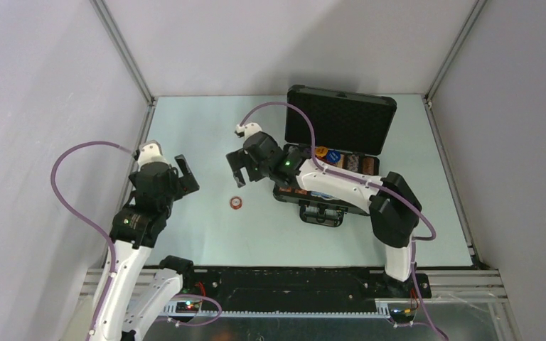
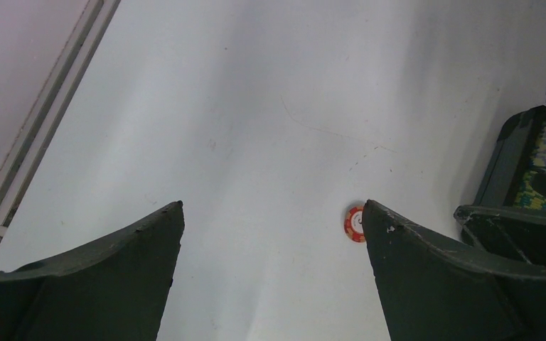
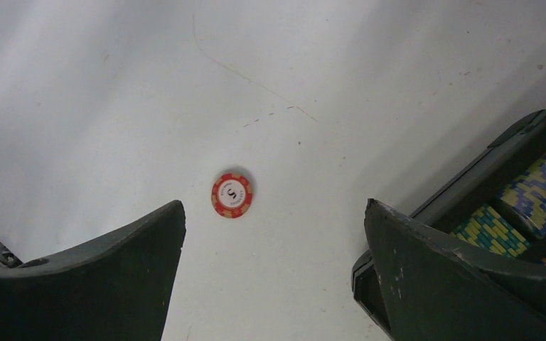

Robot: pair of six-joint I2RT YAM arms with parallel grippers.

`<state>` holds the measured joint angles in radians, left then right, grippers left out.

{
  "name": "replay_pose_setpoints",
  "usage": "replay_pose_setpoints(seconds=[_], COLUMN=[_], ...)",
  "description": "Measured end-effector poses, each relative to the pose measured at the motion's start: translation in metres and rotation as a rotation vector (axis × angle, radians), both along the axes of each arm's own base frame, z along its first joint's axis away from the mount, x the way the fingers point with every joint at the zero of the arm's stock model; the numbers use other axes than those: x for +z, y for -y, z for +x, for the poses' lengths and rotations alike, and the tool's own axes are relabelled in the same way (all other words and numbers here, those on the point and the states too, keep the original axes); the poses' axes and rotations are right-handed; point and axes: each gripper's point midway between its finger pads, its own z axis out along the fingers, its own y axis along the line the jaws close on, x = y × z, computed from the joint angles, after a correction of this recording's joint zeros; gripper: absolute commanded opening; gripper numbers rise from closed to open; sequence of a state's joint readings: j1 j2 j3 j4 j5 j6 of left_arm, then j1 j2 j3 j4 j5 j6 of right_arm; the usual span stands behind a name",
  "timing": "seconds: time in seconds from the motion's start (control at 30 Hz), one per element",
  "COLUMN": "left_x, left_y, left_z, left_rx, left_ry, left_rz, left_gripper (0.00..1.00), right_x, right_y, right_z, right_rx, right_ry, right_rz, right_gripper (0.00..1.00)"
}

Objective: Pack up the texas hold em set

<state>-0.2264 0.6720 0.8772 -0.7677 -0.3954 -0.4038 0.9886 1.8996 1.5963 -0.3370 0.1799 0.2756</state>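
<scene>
Seen from above, a pale table (image 1: 206,128) carries one black case (image 1: 321,213), standing open at about 2 o'clock from the table's middle. Its foam-lined lid (image 1: 341,121) is propped up on the 12 o'clock side. Inside lie multicoloured chip rows (image 1: 348,160). The right arm crosses over them, so I cannot count them.

One small red-white round chip (image 1: 236,202) lies flat on the bare table, well apart from the case at its 9 o'clock. It is the only loose piece I can see. No card box can be made out, but a yellow and a blue round marker show in the case.

There are two tools, both spread wide and holding nothing. The right tool (image 1: 239,176) hovers near the chip, just to its 12 o'clock. In the right wrist view the chip (image 3: 232,195) sits between the open fingers, nearer the left one. The left tool (image 1: 187,174) hangs farther off, at about 10 o'clock from the chip.

The chip looks thin, hard and light, and probably slick on this smooth table. Lying flat, it offers almost no height to grip. I judge the only hold to be its rim, with fingertips set right down on the table at opposite edges. A careless squeeze could send it skidding or flipping away.
</scene>
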Motion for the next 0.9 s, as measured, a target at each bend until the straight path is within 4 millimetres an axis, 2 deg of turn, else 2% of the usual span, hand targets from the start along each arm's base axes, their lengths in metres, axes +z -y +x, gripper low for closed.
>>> replay_pose_setpoints(seconds=[0.1, 0.2, 0.27, 0.33, 0.43, 0.57, 0.73, 0.9], left_x=[0.001, 0.003, 0.005, 0.007, 0.009, 0.009, 0.008, 0.008], left_y=[-0.003, -0.006, -0.009, -0.011, -0.014, -0.014, -0.014, -0.014], left_z=[-0.001, -0.003, -0.004, -0.005, -0.006, -0.006, -0.006, -0.006], left_rx=[0.016, 0.032, 0.050, 0.060, 0.072, 0.075, 0.075, 0.074], left_ry=[0.006, 0.016, 0.027, 0.033, 0.043, 0.042, 0.041, 0.041], left_rz=[0.002, 0.007, 0.009, 0.012, 0.016, 0.017, 0.017, 0.017], left_gripper=[1.00, 1.00, 1.00, 1.00, 1.00, 1.00, 1.00, 1.00], right_x=[-0.007, -0.012, -0.016, -0.024, -0.044, -0.078, -0.095, -0.104], right_y=[0.005, 0.009, 0.002, -0.013, -0.035, -0.047, -0.067, -0.070], right_z=[0.009, 0.021, 0.028, 0.028, 0.016, -0.010, -0.028, -0.033], right_rx=[-0.019, -0.059, -0.074, -0.069, -0.057, -0.042, -0.018, -0.022], right_ry=[-0.022, -0.051, -0.068, -0.090, -0.126, -0.179, -0.192, -0.186], right_rz=[0.026, 0.042, 0.047, 0.052, 0.036, -0.057, -0.134, -0.200], right_gripper=[0.92, 0.99, 0.99, 1.00, 0.98, 0.93, 0.88, 0.85])
